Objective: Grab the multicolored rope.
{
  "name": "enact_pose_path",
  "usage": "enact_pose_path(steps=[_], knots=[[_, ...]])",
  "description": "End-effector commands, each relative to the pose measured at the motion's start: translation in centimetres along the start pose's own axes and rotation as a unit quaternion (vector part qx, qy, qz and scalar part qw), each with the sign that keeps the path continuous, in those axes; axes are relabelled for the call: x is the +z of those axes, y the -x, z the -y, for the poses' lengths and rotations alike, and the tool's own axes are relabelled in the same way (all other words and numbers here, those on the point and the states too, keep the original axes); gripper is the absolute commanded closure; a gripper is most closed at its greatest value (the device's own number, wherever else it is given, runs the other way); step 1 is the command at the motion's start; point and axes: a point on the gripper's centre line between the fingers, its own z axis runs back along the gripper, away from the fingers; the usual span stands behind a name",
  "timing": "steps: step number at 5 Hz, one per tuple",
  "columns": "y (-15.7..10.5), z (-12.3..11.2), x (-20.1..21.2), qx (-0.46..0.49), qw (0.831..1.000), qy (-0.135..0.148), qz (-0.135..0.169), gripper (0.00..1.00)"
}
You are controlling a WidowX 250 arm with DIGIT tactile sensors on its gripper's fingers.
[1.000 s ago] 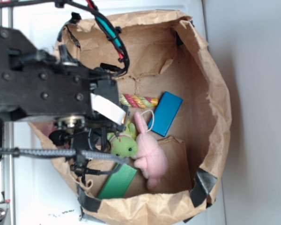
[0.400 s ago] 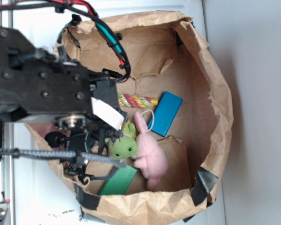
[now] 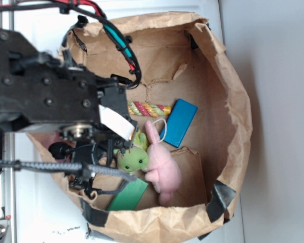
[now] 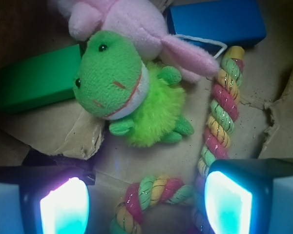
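Nothing has shifted since 0.4 s ago. Paper bag (image 3: 233,96) contains multicolored rope (image 4: 219,114), green plush toy (image 4: 124,87), pink bunny (image 4: 136,24). Gripper (image 4: 146,207) jaws spread, straddling the rope's hooked end.

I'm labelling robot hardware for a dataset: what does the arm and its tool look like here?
The arm is matte black with visible screws, a white label, and red, teal and black cables looping above. The tool has two dark fingers with pale, glowing pads.
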Motion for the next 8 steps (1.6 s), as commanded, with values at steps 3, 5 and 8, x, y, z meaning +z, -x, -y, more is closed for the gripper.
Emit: enact_pose_path(steps=[3, 5, 8], knots=[[-0.7, 1.3, -0.6, -0.065, 0.998, -0.009, 0.012, 0.00], [0.2, 3.2, -0.2, -0.087, 0.996, 0.001, 0.004, 0.00], [-0.2, 4.3, -0.1, -0.070, 0.996, 0.026, -0.057, 0.00]])
